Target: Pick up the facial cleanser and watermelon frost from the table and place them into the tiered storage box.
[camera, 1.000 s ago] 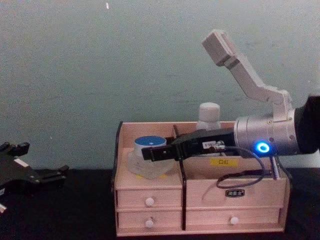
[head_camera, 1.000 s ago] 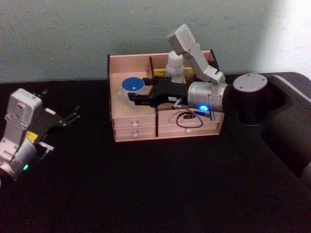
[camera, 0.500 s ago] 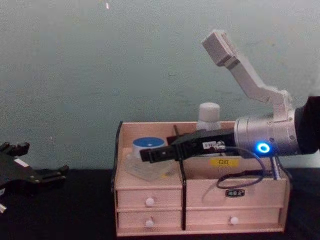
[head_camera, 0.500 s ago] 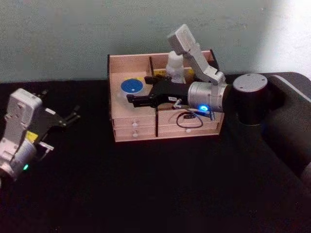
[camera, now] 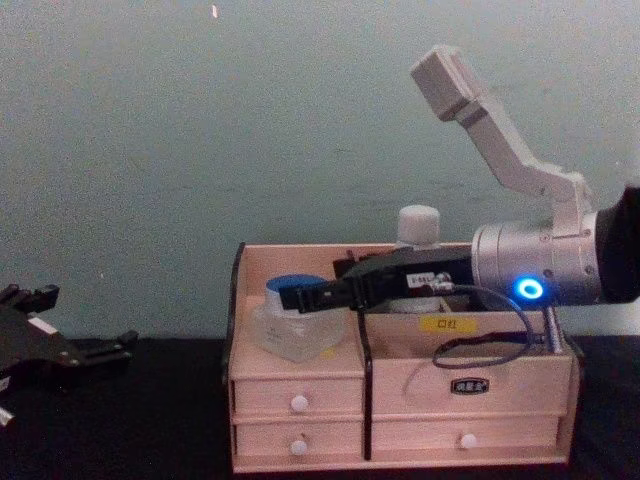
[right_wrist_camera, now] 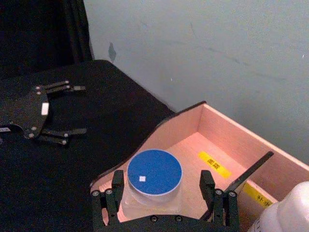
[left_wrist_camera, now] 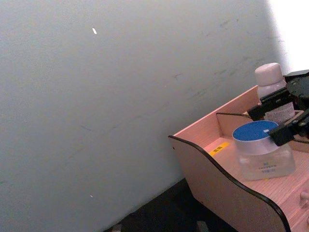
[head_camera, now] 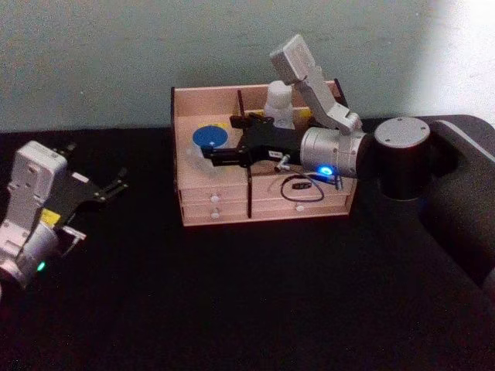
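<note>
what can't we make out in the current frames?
- Blue-lidded jar: label print too small in the left wrist view.
- White bottle: body hidden by the right tool in the chest view, cut off by the right wrist view's edge.
- Tiered storage box: yellow label text too small.
- Left tool, at the table's left: idle.

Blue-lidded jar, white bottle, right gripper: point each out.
Blue-lidded jar (right_wrist_camera: 154,172), right wrist view, on its blue lid.
White bottle (camera: 419,224), chest view, on its cap.
Right gripper (right_wrist_camera: 160,190), right wrist view, between its open fingertips.
</note>
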You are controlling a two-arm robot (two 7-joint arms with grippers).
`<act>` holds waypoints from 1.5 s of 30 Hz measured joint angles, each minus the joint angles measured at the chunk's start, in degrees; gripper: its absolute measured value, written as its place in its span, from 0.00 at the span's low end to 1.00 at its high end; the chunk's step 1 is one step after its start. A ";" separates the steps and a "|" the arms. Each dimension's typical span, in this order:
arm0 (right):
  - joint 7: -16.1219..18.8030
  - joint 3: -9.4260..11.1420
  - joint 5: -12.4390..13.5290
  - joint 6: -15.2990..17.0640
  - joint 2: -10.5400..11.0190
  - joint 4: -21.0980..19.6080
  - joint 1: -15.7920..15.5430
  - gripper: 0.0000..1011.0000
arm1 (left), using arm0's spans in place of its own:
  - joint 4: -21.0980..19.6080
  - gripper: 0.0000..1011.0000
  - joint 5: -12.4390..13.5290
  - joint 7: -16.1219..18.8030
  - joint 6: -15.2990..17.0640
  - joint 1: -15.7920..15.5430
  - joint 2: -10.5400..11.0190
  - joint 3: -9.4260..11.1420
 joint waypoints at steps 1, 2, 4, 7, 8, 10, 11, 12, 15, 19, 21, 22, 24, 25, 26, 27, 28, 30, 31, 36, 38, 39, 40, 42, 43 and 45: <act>-0.01 0.08 0.04 -0.06 0.07 -0.30 -0.11 0.99 | 0.00 0.99 0.00 0.00 0.00 0.00 0.00 0.00; -0.02 0.16 0.10 -0.12 0.14 -0.62 -0.22 0.99 | 0.00 0.99 0.00 0.00 0.00 0.00 0.00 0.00; -0.02 0.36 0.35 -0.13 0.43 -1.70 -0.65 0.99 | 0.00 0.99 0.00 0.00 0.00 0.00 0.00 0.00; 0.15 0.64 0.91 0.00 1.18 -3.76 -1.44 0.99 | 0.00 0.99 0.00 0.00 0.00 0.00 0.00 0.00; 0.20 0.72 1.08 0.11 1.42 -4.44 -1.71 0.99 | 0.00 0.99 0.00 0.00 0.00 0.00 0.00 0.00; 0.38 0.98 1.68 0.41 2.33 -6.55 -2.63 0.99 | 0.00 0.99 0.00 0.00 0.00 0.00 0.00 0.00; 0.40 1.08 1.89 0.51 2.66 -7.39 -2.94 0.99 | 0.00 0.99 0.00 0.00 0.00 0.00 0.00 0.00; 0.41 1.21 2.11 0.58 3.06 -8.27 -3.32 0.99 | 0.00 0.99 0.00 0.00 0.00 0.00 0.00 0.00; 0.50 2.13 3.69 0.80 5.43 -12.96 -5.54 0.99 | 0.00 0.99 0.00 0.00 0.00 0.00 0.00 0.00; 0.44 3.62 5.54 0.56 8.56 -18.19 -8.56 0.99 | 0.00 0.99 0.00 0.00 0.00 0.00 0.00 0.00; 0.13 4.37 6.18 0.00 9.91 -20.26 -9.97 0.99 | 0.00 0.99 0.00 0.00 0.00 0.00 0.00 0.00; -0.22 4.75 6.38 -0.39 10.58 -21.30 -10.72 0.99 | 0.01 0.99 0.00 0.00 0.00 0.00 0.00 0.00; -2.96 6.85 6.79 -3.01 13.12 -25.14 -14.12 0.99 | 0.00 0.99 0.00 0.00 0.00 0.00 0.00 0.00; -2.96 6.85 6.79 -3.01 13.12 -25.14 -14.12 0.99 | 0.00 0.99 0.00 0.00 0.00 0.00 0.00 0.00; -5.12 8.37 6.72 -4.75 14.18 -26.93 -16.01 0.99 | 0.00 0.99 0.00 0.00 0.00 0.00 0.00 0.00; -6.24 9.10 6.69 -5.53 14.58 -27.75 -16.89 0.99 | 0.00 0.99 0.00 0.00 0.00 0.00 0.00 0.00; -7.42 9.92 6.57 -6.20 14.96 -28.44 -17.74 0.99 | 0.00 0.99 0.00 0.00 0.00 0.00 0.00 0.00; -10.85 12.43 6.08 -7.76 15.72 -30.17 -20.12 0.99 | 0.00 0.99 0.00 0.00 0.00 0.00 0.00 0.00; -12.07 13.13 5.79 -8.10 15.76 -30.59 -20.72 0.99 | 0.00 0.99 0.00 0.00 0.00 0.00 0.00 0.00; -21.54 17.99 2.85 -8.69 15.64 -32.91 -24.17 0.99 | 0.00 0.99 0.00 0.00 0.00 0.00 0.00 0.00; -25.73 19.88 1.24 -7.79 15.52 -33.46 -25.21 0.99 | 0.00 0.99 0.00 0.00 0.00 0.00 0.00 0.00; -26.90 20.46 0.81 -7.25 15.45 -33.57 -25.43 0.99 | 0.00 0.99 0.00 0.00 0.00 0.00 0.00 0.00; -27.94 20.95 0.49 -6.67 15.38 -33.62 -25.64 0.99 | 0.00 0.99 0.00 0.00 0.00 0.00 0.00 0.00; -31.12 22.23 -0.72 -5.12 14.99 -33.58 -26.27 0.99 | 0.00 0.99 0.00 0.00 0.00 0.00 0.00 0.00; -32.24 22.45 -1.33 -4.95 14.73 -33.38 -26.55 0.99 | 0.00 0.99 0.00 0.00 0.00 0.00 0.00 0.00; -35.36 22.72 -3.32 -4.93 13.68 -32.19 -27.49 0.99 | 0.00 0.99 0.00 0.00 0.00 0.00 0.00 0.00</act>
